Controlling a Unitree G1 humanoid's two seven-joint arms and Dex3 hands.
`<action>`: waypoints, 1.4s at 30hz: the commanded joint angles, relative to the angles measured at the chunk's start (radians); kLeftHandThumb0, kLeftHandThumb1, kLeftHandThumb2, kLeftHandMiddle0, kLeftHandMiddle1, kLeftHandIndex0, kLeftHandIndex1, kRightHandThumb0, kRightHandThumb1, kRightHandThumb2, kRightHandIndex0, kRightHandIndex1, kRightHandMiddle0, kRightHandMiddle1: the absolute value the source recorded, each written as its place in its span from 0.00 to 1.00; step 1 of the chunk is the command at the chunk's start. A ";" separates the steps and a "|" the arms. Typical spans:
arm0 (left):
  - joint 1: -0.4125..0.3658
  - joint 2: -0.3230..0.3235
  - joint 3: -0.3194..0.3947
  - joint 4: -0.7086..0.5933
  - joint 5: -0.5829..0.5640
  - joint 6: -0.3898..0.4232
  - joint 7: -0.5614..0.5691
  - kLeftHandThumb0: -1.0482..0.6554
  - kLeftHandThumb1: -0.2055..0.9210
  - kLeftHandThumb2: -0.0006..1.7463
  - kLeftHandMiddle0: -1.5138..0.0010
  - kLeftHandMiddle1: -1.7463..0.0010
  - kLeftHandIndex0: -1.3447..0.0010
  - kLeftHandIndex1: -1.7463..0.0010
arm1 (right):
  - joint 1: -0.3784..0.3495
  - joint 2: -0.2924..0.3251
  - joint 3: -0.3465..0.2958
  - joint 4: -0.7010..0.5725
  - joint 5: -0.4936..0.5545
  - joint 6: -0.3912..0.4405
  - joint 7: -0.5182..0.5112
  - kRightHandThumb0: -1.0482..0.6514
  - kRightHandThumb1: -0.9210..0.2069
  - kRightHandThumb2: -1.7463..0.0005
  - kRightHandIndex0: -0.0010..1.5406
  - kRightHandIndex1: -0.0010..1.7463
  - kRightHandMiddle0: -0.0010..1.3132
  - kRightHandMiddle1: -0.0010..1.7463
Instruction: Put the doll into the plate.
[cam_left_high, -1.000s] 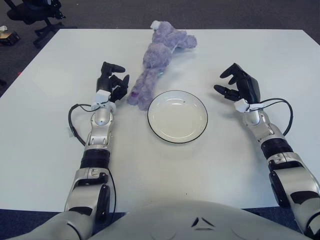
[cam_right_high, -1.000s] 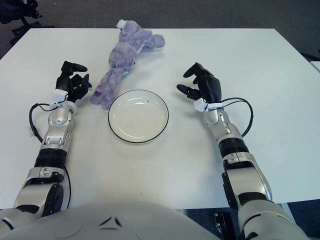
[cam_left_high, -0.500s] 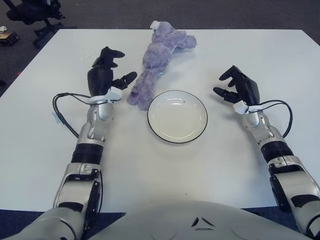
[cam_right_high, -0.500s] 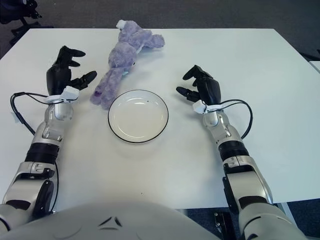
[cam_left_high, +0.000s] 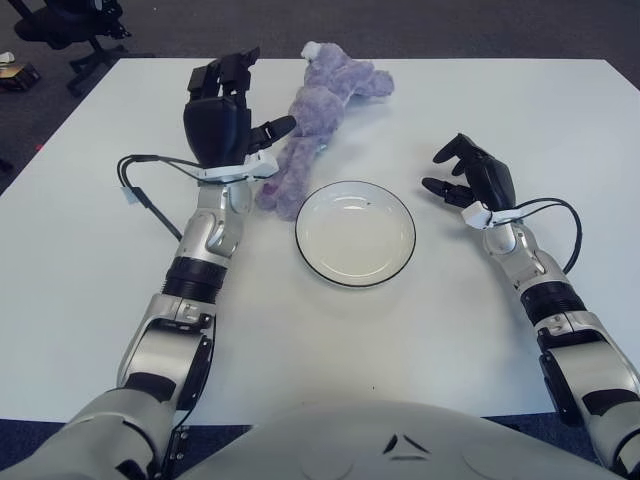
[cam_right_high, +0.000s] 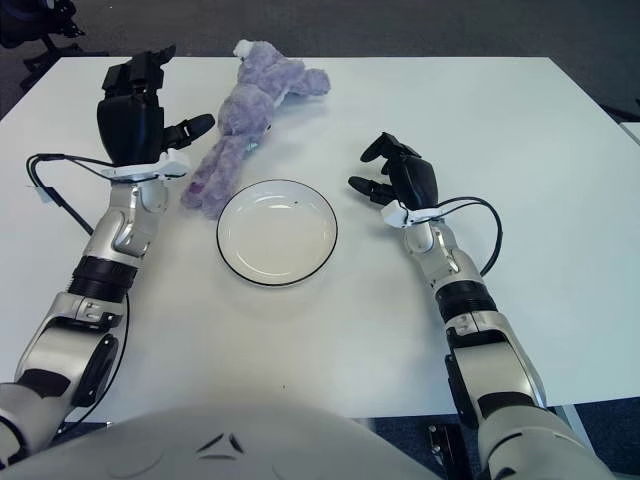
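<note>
Left hand (cam_left_high: 222, 115) fingers (cam_left_high: 277, 127) spread, holding nothing, raised just left of the doll (cam_left_high: 320, 110), one finger reaching toward its middle; contact unclear; right hand (cam_left_high: 476, 178) fingers loosely curled, holding nothing, well right of the doll; doll is purple plush, lying diagonally on the white bench (cam_left_high: 90, 230), its lower end just beside the far-left rim of the plate (cam_left_high: 306, 250); plate white, dark-rimmed, nearer the robot than the doll.
</note>
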 joint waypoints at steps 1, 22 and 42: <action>-0.039 -0.007 -0.022 -0.015 -0.002 0.024 -0.030 0.20 1.00 0.20 0.77 0.93 0.86 0.68 | 0.010 -0.016 0.005 -0.018 -0.001 0.015 0.025 0.61 0.00 0.83 0.31 0.85 0.25 0.78; -0.079 -0.094 -0.077 -0.012 -0.139 0.002 -0.127 0.17 1.00 0.12 0.80 0.98 0.94 0.72 | 0.023 -0.022 0.000 -0.065 0.008 0.067 0.092 0.61 0.00 0.82 0.32 0.85 0.24 0.78; -0.132 -0.107 -0.114 0.037 -0.144 0.072 -0.253 0.15 1.00 0.11 0.80 0.99 0.93 0.74 | 0.026 -0.018 -0.002 -0.083 0.018 0.089 0.112 0.61 0.00 0.82 0.32 0.86 0.24 0.78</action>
